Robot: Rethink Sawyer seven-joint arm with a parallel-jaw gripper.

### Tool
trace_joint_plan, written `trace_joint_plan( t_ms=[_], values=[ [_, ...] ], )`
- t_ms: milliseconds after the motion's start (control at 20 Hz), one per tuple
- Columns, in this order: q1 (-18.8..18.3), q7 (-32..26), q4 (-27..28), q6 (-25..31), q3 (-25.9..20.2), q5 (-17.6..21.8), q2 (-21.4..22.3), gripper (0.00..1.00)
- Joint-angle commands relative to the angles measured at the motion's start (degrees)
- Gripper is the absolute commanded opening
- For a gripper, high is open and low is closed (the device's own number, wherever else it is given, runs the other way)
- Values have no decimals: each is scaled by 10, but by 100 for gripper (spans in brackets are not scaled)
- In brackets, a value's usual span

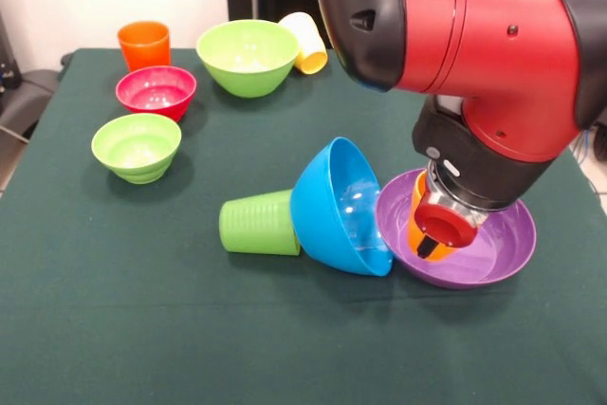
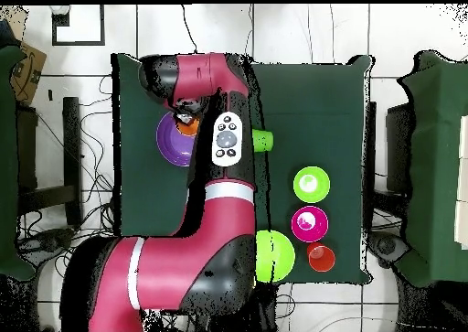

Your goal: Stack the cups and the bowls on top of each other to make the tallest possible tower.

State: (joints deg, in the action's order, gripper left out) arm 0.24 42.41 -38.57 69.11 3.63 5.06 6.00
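Dark green cloth covers the counter (image 1: 114, 329), and the overhead view shows a tiled floor (image 2: 311, 31) around it. The arm (image 1: 493, 45) comes down over the purple bowl (image 1: 493, 253), which sits upright at the right in the front view. The claw (image 1: 438, 234) is inside this bowl at an orange cup (image 1: 417, 225); I cannot tell if it grips the cup, because the wrist hides the fingers. The blue bowl (image 1: 337, 206) lies on its side, touching the purple bowl, with its opening toward that bowl. A green cup (image 1: 258, 223) lies on its side just beside the blue bowl's bottom. Far from these, the front view shows a small green bowl (image 1: 137, 146), a red bowl (image 1: 156, 91), a second orange cup (image 1: 143, 44), a big green bowl (image 1: 248, 56) and a pale yellow cup (image 1: 305, 42) lying on its side. From overhead the arm hides the blue bowl and the yellow cup. Nothing is stacked as a tower.
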Motion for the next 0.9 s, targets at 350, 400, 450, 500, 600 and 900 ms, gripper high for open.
trace_joint_plan(
  t_ms=[350,400,450,500,600,900],
  values=[
    [-5,-5,-111,-14,-36,30,15,0],
    [-3,-3,-112,-11,-36,29,19,0],
    [-1,1,-115,-11,-37,28,20,0],
    [-2,4,-134,-23,-37,28,30,0],
    [-3,10,-159,-39,-41,24,42,0],
    [-8,20,-216,-93,-63,12,73,0]
  ],
)
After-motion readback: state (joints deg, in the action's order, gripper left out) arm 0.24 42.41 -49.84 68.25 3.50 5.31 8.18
